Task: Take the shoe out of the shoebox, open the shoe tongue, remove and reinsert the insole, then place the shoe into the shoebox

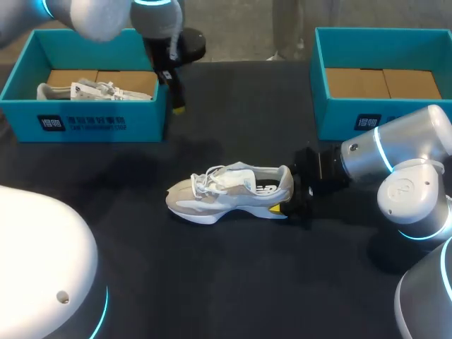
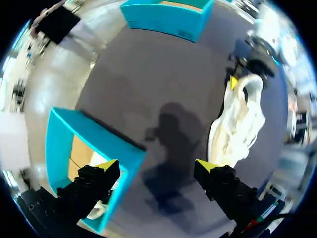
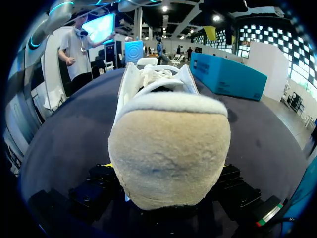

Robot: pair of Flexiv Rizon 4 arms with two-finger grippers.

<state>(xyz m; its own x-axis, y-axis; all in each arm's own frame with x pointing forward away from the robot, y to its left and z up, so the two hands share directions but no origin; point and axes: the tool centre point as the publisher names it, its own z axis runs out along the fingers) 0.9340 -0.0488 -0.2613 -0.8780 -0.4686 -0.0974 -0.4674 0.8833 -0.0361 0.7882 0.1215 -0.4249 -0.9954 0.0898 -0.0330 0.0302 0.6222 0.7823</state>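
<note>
**Fig.** Shoe out of the box, tongue not yet opened. The white and beige shoe [image 1: 229, 191] lies upright on the dark worktop [image 1: 212, 282], between the two teal shoeboxes and apart from both, toe toward the left shoebox [image 1: 85, 123], heel toward the right arm. The right gripper [image 1: 282, 206] lies low on the worktop and pinches the heel: in the right wrist view the heel fills the gap between its fingers, which appear to press it from both sides. The left gripper [image 2: 156, 166] hangs above the near corner of the left shoebox, fingers spread wide with nothing between them. The shoe is to the right of it and nearer the robot.

The step in hand is judged to be opening the tongue [image 1: 239, 176]. To do it well, the right gripper should keep the heel pinned so the shoe cannot slide or roll. The left gripper should descend over the collar, take only the tongue's free edge and not the laces [image 1: 208, 181], then draw it toward the toe. A grasp that catches the laces would likely drag the whole shoe. The right shoebox [image 1: 339, 116] shows a bare cardboard floor.
</note>
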